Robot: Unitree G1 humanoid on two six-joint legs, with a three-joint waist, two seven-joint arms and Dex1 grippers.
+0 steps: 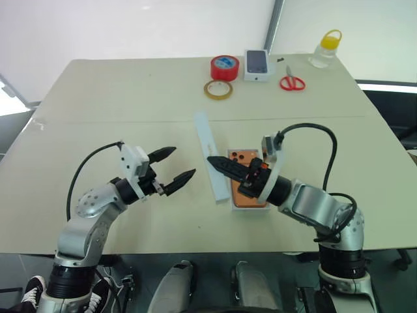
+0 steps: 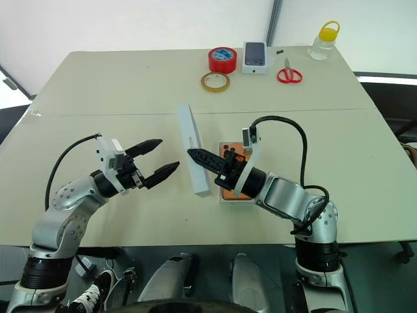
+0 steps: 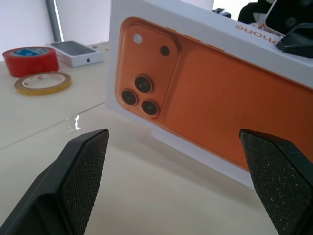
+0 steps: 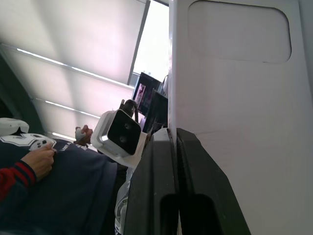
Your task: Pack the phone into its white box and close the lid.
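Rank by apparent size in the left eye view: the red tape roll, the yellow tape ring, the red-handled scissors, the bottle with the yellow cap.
1. Red tape roll and yellow tape ring: they look alike, so no order between them.
2. Red-handled scissors and bottle with the yellow cap: the bottle looks larger.

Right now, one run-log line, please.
right gripper shut on lid | lid on edge | left gripper open, empty | phone in white box
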